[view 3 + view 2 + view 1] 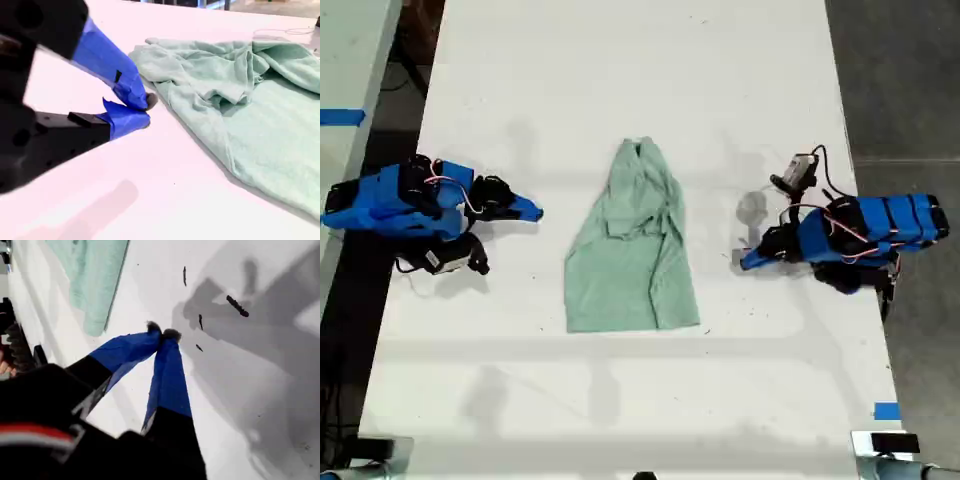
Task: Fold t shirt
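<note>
Looking at the t shirt (632,250) lying crumpled in the middle of the table (620,80), between the 2 arms and touching neither. Pointing its narrow collar end at the exterior view's top and its wide hem at the bottom, so running long from top to bottom. Keeping the tips of my first gripper (162,334) pressed together on nothing, near a hem corner. Holding my second gripper (144,107) closed and empty too, just beside the cloth. Maybe going wrong: pinching only 1 layer, or pulling unevenly and dragging the soft cloth crooked.
</note>
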Tool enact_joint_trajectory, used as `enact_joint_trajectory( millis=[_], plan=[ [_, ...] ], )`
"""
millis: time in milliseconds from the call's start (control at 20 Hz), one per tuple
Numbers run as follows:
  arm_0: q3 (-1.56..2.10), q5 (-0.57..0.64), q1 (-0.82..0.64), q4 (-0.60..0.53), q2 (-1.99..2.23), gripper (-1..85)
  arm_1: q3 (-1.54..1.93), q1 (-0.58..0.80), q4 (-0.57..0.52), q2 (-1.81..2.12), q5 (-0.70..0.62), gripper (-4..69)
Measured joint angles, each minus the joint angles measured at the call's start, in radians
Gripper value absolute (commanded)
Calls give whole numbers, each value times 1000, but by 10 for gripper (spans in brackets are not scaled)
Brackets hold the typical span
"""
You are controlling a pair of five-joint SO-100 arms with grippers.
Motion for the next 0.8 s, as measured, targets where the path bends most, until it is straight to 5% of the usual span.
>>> enact_joint_trajectory(
  millis=[200,550,800],
  plan=[
    [0,-25,78,0,0,-2,-6,199,107,6,-74,12],
    [-21,-37,78,-46,-55,-1,-6,229,110,9,-74,12],
    [-565,-333,295,2,-922,142,-6,238,110,9,-74,12]
  ],
)
